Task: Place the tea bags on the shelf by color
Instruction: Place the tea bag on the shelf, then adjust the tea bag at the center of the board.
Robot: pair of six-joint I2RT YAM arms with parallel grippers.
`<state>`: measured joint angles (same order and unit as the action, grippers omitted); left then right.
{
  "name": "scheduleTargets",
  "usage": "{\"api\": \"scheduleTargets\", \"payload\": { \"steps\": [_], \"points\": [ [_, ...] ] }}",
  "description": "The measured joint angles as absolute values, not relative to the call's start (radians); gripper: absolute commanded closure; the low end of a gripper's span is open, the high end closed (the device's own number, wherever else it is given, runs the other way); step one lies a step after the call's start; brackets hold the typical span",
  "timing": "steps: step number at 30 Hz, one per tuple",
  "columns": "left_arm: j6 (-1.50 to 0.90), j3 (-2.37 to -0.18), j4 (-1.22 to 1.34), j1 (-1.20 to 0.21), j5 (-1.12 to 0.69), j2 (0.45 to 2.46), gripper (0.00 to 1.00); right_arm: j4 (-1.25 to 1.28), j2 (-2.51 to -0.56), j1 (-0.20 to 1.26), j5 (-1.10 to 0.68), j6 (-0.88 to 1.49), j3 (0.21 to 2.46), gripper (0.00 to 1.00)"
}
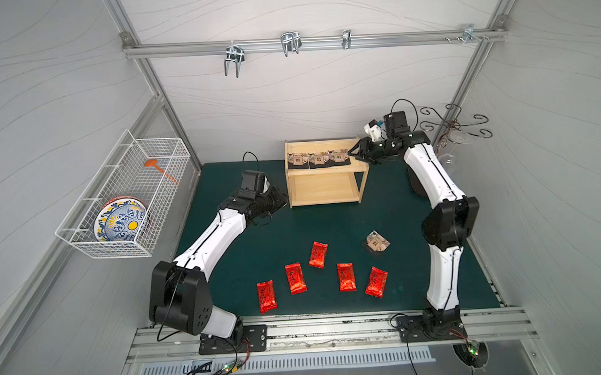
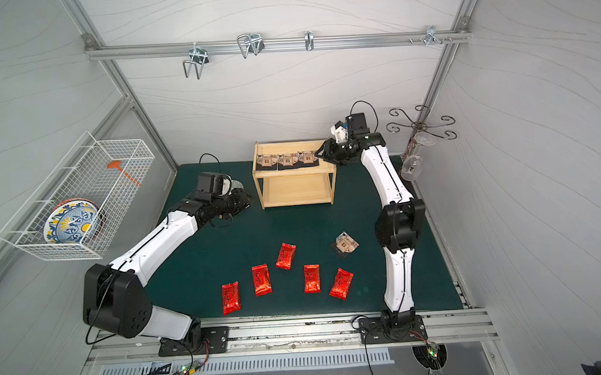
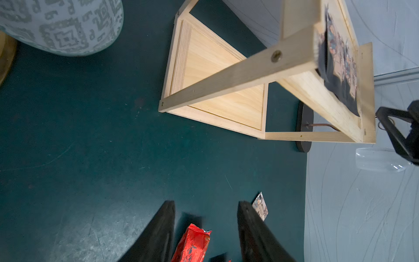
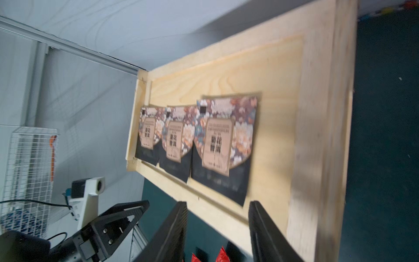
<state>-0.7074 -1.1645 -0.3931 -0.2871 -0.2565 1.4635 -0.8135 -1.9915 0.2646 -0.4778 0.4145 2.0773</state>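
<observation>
The wooden shelf stands at the back of the green mat. Three beige-brown tea bags lie in a row on its top tier. A fourth beige one lies alone on the mat. Several red tea bags are spread near the front. My right gripper hovers open and empty at the right end of the top tier. My left gripper is open and empty, low beside the shelf's left side; a red sachet shows beyond its fingers.
A white wire basket on the left wall holds a painted plate and an orange tool. A grey patterned jar sits by my left wrist. A metal stand with hanging glasses occupies the back right corner.
</observation>
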Motion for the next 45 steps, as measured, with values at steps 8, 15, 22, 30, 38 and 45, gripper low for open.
{"api": "scheduleTargets", "payload": {
  "steps": [8,15,22,30,38,45],
  "points": [
    [-0.708,-1.149,-0.405,-0.447,-0.265,1.443,0.47,-0.655,-1.339,0.363,-0.202,0.442,1.311,0.51],
    [-0.707,-1.148,-0.411,-0.563,-0.282,1.493,0.46,-0.523,-1.248,0.329,-0.159,0.527,0.882,0.49],
    [-0.708,-1.149,-0.411,-0.584,-0.303,1.555,0.44,-0.423,-1.275,0.246,-0.223,0.578,0.679,0.4],
    [-0.707,-1.152,-0.411,-0.584,-0.309,1.558,0.44,-0.325,-1.31,0.182,-0.269,0.587,0.599,0.4],
    [-0.707,-1.155,-0.411,-0.584,-0.309,1.562,0.44,-0.242,-1.375,0.155,-0.289,0.579,0.59,0.43],
    [-0.708,-1.163,-0.407,-0.586,-0.324,1.589,0.5,-0.146,-1.405,0.156,-0.324,0.579,0.588,0.47]
  ]
}}
